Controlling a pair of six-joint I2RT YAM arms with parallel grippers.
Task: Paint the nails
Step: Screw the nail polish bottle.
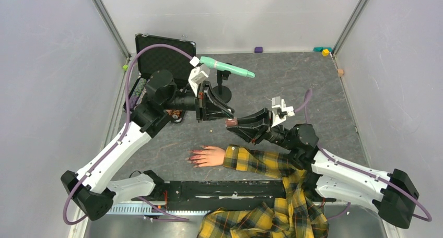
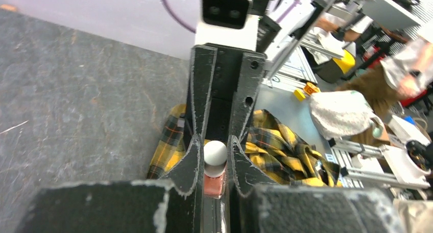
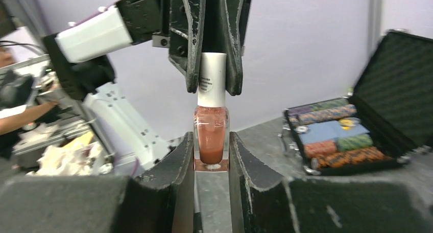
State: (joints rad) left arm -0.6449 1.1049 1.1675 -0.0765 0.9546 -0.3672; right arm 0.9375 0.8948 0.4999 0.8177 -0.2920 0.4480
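My right gripper (image 3: 211, 143), lowest in its wrist view, is clamped tight on the glass body of the nail polish bottle (image 3: 211, 131). Just beyond, my left gripper (image 3: 213, 87) is closed on the white cap (image 3: 212, 74), in line with the bottle's long axis, but the cap has to be twisted loose. Farther off, in the top view, the nails (image 1: 194, 157) tip the mannequin hand (image 1: 211, 155) lying flat on the table (image 1: 292, 86), below and left of the bottle, on my left arm's side.
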